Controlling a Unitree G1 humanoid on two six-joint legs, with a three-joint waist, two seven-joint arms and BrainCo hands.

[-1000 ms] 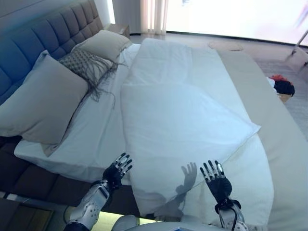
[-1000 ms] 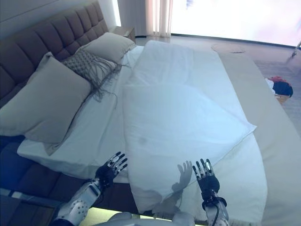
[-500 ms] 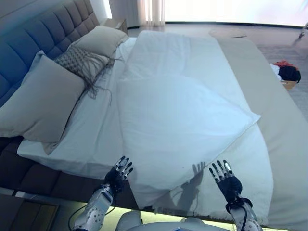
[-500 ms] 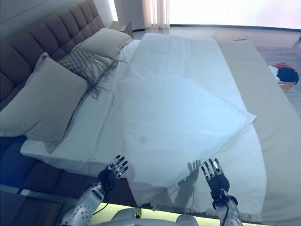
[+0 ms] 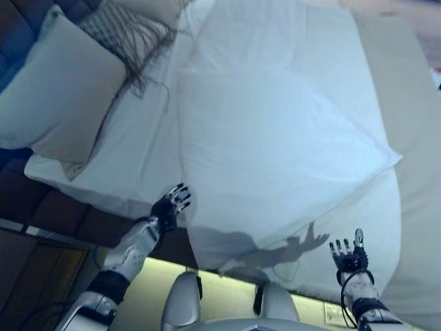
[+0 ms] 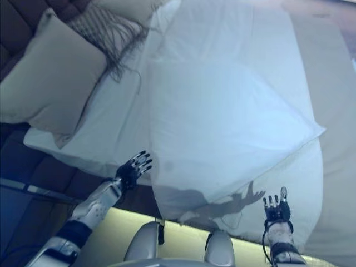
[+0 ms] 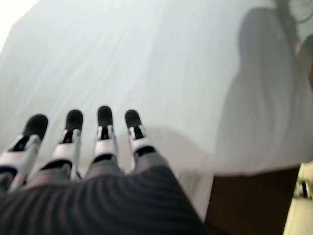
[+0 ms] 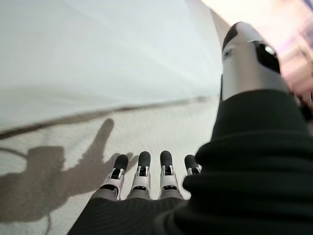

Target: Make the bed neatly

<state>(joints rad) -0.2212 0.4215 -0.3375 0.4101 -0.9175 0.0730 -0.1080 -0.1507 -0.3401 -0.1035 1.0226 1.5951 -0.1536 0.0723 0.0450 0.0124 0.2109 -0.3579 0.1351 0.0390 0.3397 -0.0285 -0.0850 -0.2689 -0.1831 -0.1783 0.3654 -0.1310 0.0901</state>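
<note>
A white duvet (image 5: 275,131) lies folded back across the bed, one corner pointing right and its near corner hanging over the bed's edge. Under it shows the white sheet (image 5: 134,162). My left hand (image 5: 170,205) hovers at the near edge of the bed, left of the duvet's hanging corner, fingers straight and holding nothing. My right hand (image 5: 349,256) is lower right, over the near hanging cloth, fingers spread and empty. Both wrist views show straight fingers (image 7: 105,125) above white cloth (image 8: 98,58).
A large beige pillow (image 5: 55,89) leans at the left, with a fringed grey cushion (image 5: 127,34) behind it. A beige bedspread (image 5: 413,117) runs along the bed's right side. The dark bed base (image 5: 62,210) shows lower left.
The camera has tilted down and nearer the bed. My right hand has dropped lower and to the right; my left hand stays near the bed's edge. Both remain open.
</note>
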